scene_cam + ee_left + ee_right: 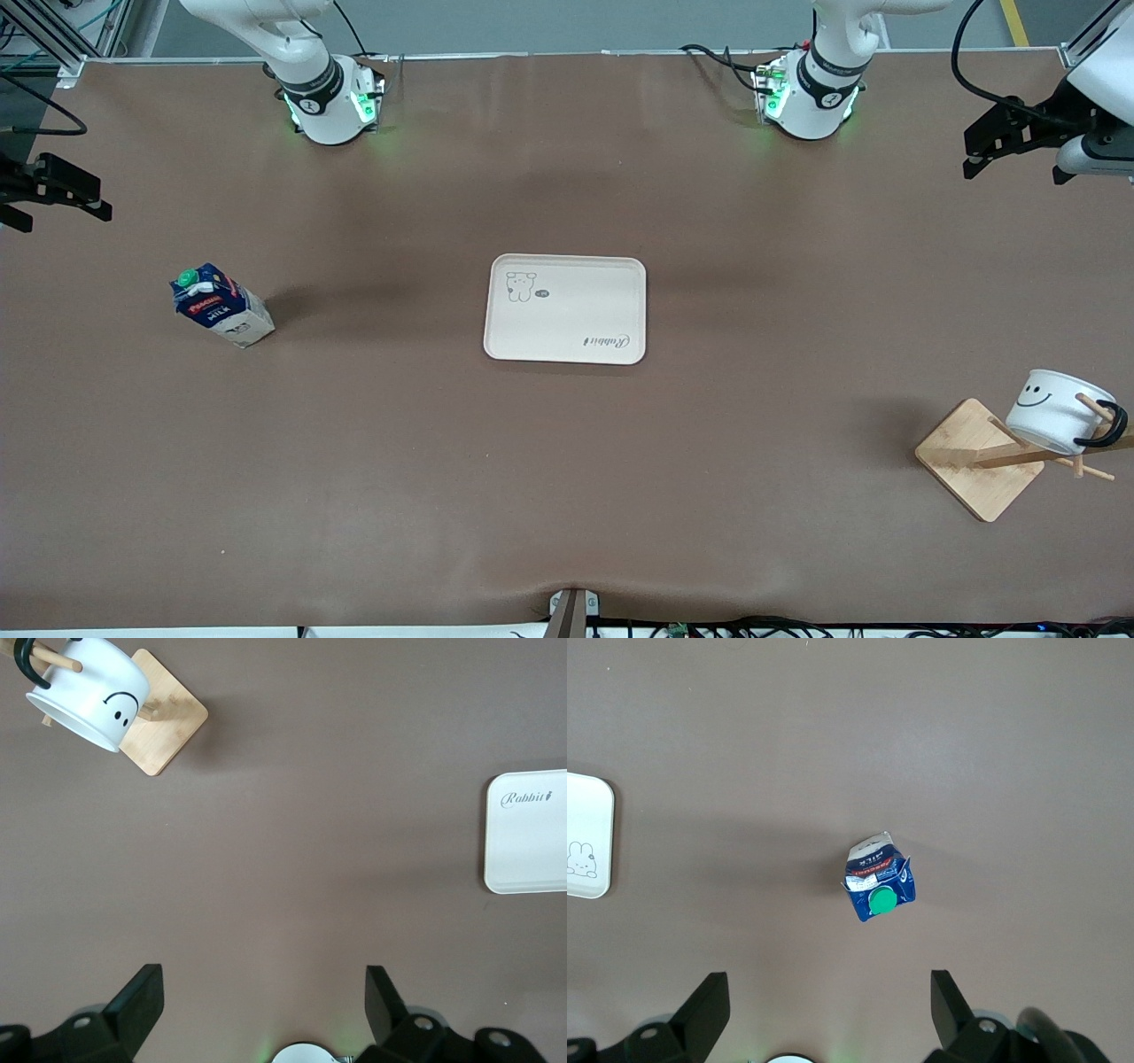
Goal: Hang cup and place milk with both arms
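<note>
Even, bright overhead light, sharp focus.
Soft shadows spread across the brown worktop (pixel 567 461); green glow at arm bases.

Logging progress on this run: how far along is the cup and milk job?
Done: white smiley mug hangs by its handle on the wooden peg rack. In hand: nothing; left end effector and right end effector both open, empty. Left: blue milk carton stands off the white tray.

In the left gripper's view, the tray (pixel 532 828) and the cup's handle (pixel 27 660) run off frame — both cropped.
</note>
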Action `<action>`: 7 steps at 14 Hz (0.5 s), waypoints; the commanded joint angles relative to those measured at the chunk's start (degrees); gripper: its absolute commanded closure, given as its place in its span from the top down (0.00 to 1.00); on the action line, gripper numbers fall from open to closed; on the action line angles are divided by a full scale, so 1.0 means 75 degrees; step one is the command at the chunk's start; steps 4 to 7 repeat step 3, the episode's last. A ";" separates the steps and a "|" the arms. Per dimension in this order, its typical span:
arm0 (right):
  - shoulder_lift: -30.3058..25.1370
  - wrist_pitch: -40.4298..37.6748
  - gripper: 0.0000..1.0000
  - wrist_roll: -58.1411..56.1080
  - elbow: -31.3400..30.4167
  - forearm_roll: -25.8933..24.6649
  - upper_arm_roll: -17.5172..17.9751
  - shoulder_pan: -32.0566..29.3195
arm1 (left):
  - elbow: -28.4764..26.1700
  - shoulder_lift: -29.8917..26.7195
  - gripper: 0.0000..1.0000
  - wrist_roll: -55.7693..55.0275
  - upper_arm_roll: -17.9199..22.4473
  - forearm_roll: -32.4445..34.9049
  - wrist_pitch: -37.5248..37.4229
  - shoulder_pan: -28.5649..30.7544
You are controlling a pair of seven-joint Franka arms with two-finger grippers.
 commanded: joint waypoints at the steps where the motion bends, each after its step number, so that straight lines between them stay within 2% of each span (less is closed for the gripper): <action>1: -0.0083 -0.0074 1.00 -0.0092 -0.0043 -0.0082 0.0062 -0.0107 | 0.0212 0.0131 1.00 0.0063 0.0032 0.0062 -0.0161 -0.0052; 7: -0.0072 -0.0098 1.00 -0.0092 -0.0031 -0.0070 0.0062 -0.0107 | 0.0223 0.0167 1.00 0.0017 0.0032 0.0062 -0.0161 -0.0063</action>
